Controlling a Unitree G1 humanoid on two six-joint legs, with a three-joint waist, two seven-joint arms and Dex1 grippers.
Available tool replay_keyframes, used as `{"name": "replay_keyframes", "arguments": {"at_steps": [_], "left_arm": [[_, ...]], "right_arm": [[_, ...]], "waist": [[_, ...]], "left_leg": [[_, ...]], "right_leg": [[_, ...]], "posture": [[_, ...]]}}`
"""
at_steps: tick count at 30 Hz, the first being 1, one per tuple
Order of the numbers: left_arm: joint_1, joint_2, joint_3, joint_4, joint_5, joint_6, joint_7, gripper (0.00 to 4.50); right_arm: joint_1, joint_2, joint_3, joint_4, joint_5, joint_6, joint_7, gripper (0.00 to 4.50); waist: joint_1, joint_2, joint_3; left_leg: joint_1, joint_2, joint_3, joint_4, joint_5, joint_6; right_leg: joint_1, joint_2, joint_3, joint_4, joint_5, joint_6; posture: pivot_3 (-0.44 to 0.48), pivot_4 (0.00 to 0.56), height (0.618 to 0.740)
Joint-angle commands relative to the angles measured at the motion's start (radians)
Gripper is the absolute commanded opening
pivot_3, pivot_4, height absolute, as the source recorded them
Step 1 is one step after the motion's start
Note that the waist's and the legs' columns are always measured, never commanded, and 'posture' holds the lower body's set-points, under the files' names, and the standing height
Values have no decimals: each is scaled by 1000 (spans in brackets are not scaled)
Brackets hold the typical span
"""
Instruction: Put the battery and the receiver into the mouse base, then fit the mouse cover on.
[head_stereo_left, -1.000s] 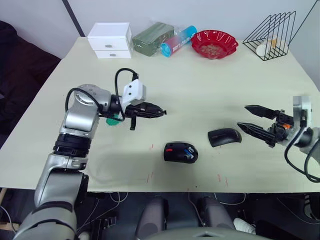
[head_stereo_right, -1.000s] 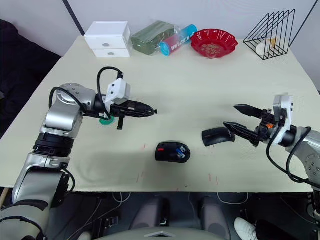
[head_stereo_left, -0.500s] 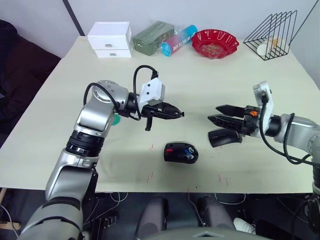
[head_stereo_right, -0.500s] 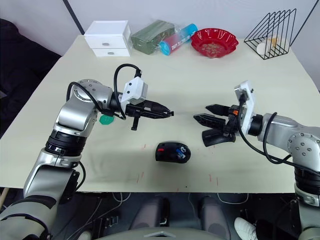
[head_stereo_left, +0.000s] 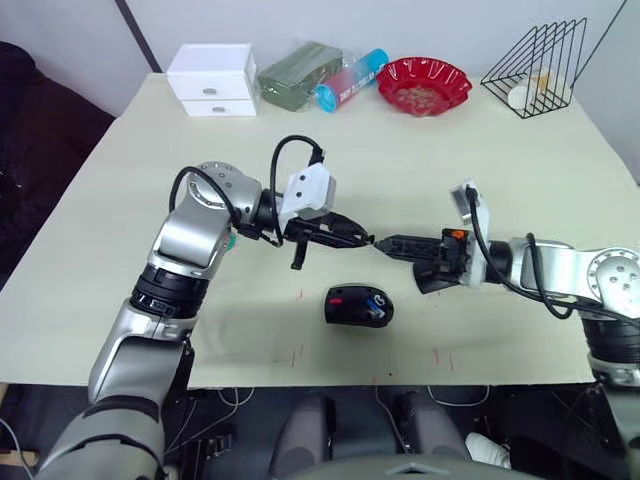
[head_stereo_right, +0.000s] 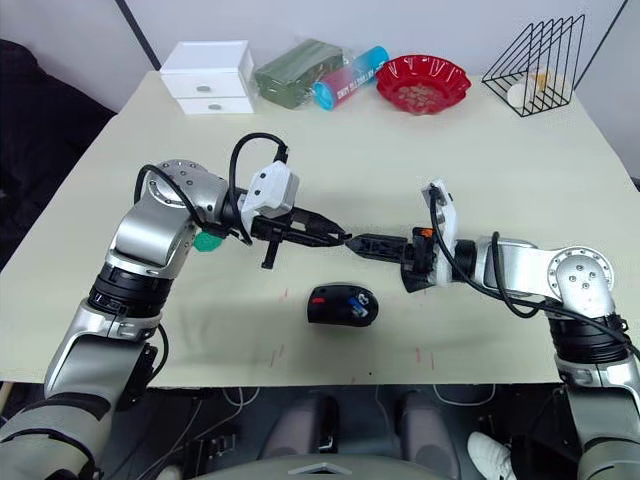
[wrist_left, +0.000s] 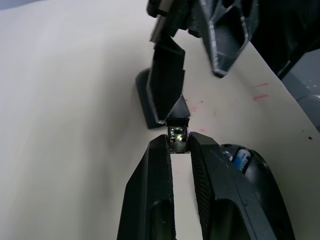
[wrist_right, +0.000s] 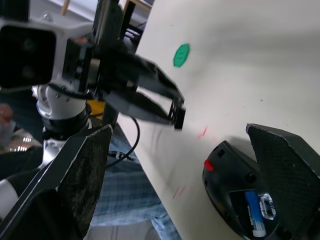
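- Left gripper (wrist_left: 179, 145) was clenched on the receiver (wrist_left: 178, 135), a small dark piece w/ a shiny end pinched at my fingertips, held above the table (head_stereo_left: 120, 200), just behind the mouse base (head_stereo_left: 359, 306).
- Right gripper (wrist_right: 180, 165) was spread wide, nothing in it; in the head views its tips nearly met my left tips over the middle of the table. Looked like a handover approach, but I couldn't tell for sure.
- Battery (wrist_right: 254, 213): blue cell lay in the base's compartment, so I judged that step done.
- Receiver: not yet in the base; slot looked unfilled as far as I could see.
- Mouse cover (head_stereo_left: 432, 280) lay on the table right of the base, partly hidden under my right gripper, not fitted.
- Progress approx. a third: receiver in, then cover on, were left.
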Motion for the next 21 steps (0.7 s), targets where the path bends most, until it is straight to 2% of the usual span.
{"name": "replay_keyframes", "arguments": {"at_steps": [1, 6, 7, 9, 10, 11, 12, 13, 14, 17, 21], "left_arm": [[0, 11, 4, -43, -17, -12, -6, 17], [7, 10, 2, -50, -18, -14, -4, 17], [10, 11, 1, -49, -15, -21, -5, 17], [12, 12, 3, -48, -19, -18, -8, 17], [11, 14, 3, -47, -17, -21, -9, 17], [11, 14, 3, -47, -17, -23, -10, 17], [10, 13, 4, -47, -20, -21, -10, 17], [8, 12, 3, -44, -18, -24, -9, 17], [6, 10, 4, -41, -19, -22, -7, 17], [7, 12, -1, -37, -12, -38, -9, 17], [11, 15, -5, -38, -12, -42, -7, 17]], "right_arm": [[-19, 14, -4, -22, 35, -2, -39, 4500], [-7, 48, -5, -29, 35, -7, -81, 4500], [-5, 49, -6, -27, 35, -4, -87, 4116], [2, 56, -14, -23, 35, -1, -101, 3747], [3, 56, -15, -25, 35, 2, -100, 3378], [4, 56, -16, -26, 35, 4, -101, 2712], [4, 52, -15, -27, 35, 8, -99, 2398], [5, 52, -15, -25, 35, 10, -100, 1896], [5, 46, -12, -24, 35, 14, -99, 1649], [10, 44, -15, -22, 35, 14, -100, 93], [8, 21, -6, -24, 35, 23, -95, 31]], "waist": [[0, 0, 0], [1, 0, 0], [1, 0, 0], [1, 0, 0], [1, 0, 0], [1, 0, 0], [1, 0, 0], [1, 0, 0], [1, 0, 0], [1, 0, 0], [1, 0, 0]], "left_leg": [[-1, 0, 0, 0, 0, 0], [-1, 0, 0, 0, 0, 0], [-1, 0, 0, 0, 0, 0], [-1, 0, 0, 0, 0, 0], [-1, 0, 0, 0, 0, 0], [-1, 0, 0, 0, 0, 0], [-1, 0, 0, 0, 0, 0], [-1, 0, 0, 0, 0, 0], [-1, 0, 0, 0, 0, 0], [-1, 0, 0, 0, 0, 0], [-1, 0, 0, 0, 0, 0]], "right_leg": [[0, 0, 0, 0, 0, 0], [-1, 0, 0, -1, 0, 0], [-1, 0, 0, -1, 0, 0], [-1, 0, 0, -1, 0, 0], [-1, 0, 0, -1, 0, 0], [-1, 0, 0, 0, 0, 0], [-1, 0, 0, 0, 0, 0], [-1, 0, 0, 0, 0, 0], [-1, 0, 0, 0, 0, 0], [-1, 0, 0, -1, 0, 0], [-1, 0, 0, -1, 0, 0]], "posture": [[0, 150, 740], [0, 150, 740], [0, 150, 740], [0, 150, 740], [0, 150, 740], [0, 150, 740], [0, 150, 740], [0, 150, 740], [0, 150, 740], [0, 150, 740], [0, 150, 740]]}}
